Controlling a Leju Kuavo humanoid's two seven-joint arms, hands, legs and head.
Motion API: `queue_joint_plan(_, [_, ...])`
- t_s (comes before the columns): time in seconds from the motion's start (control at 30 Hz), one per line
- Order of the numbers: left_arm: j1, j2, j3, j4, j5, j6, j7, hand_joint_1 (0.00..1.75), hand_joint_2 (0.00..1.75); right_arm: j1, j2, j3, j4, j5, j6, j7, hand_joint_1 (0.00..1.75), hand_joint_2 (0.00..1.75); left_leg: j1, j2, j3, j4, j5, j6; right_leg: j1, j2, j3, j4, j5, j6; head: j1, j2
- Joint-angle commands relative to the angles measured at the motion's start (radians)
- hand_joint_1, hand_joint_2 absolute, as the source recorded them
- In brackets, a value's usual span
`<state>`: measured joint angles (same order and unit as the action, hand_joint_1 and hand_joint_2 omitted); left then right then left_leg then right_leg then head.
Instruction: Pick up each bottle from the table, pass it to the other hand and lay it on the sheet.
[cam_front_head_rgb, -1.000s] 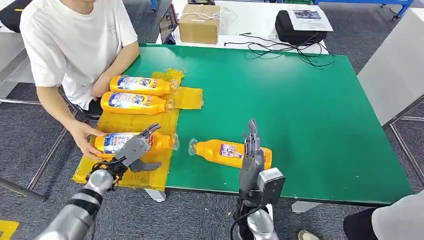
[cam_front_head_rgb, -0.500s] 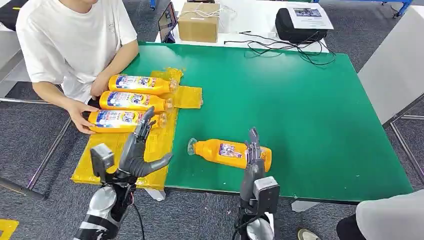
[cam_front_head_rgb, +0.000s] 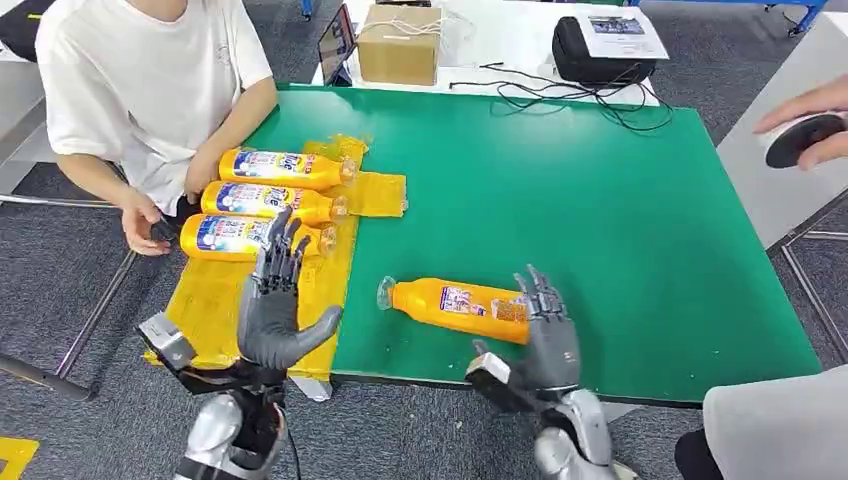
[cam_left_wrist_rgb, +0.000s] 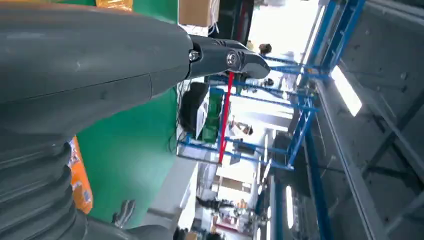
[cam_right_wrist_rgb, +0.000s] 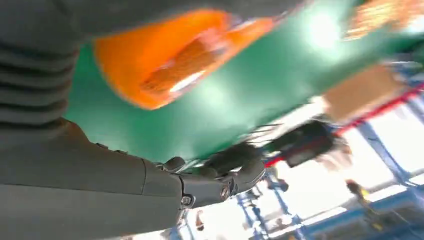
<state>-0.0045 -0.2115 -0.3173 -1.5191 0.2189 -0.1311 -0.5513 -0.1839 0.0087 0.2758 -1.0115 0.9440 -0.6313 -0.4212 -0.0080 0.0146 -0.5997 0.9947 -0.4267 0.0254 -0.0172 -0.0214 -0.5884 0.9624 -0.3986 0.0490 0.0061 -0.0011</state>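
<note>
Left hand (cam_front_head_rgb: 276, 305) up at lower left of the head view, palm raised, fingers (cam_front_head_rgb: 279, 250) spread and pointing to the top of the frame, thumb out to the right, holding nothing. Right hand (cam_front_head_rgb: 547, 335) at lower centre-right, fingers fanned apart and upward, empty, silver wrist angling in from the bottom edge.
</note>
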Motion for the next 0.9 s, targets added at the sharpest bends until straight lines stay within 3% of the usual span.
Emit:
queue_joint_plan(0.03, [-0.095,0.009,-0.276,0.235,-0.035,0.138,-0.068,0.00,1.75,-0.292,-0.064,0.033,0.470,0.129,0.027,0.057,0.00,1.75,0.000,-0.001,0.004,-0.002,0.000,-0.001,0.000,0.002,0.004,-0.002,0.000,-0.001,0.000,0.000])
queue_joint_plan(0.6, [-0.104,0.015,-0.295,0.228,-0.035,0.159,-0.076,0.00,1.75,-0.346,0.014,0.100,0.558,0.147,0.110,0.053,0.00,1.75,0.001,0.000,0.003,0.000,-0.001,-0.002,0.001,0.002,0.002,0.000,0.000,-0.002,-0.001,0.000])
queue_joint_plan(0.9, [-0.118,0.021,-0.305,0.219,-0.037,0.158,-0.067,0.00,1.75,-0.392,0.004,0.210,0.607,0.263,0.113,0.161,0.00,1.75,0.002,0.000,0.005,0.000,-0.002,-0.002,0.002,0.003,0.004,0.000,-0.001,-0.002,0.000,0.000])
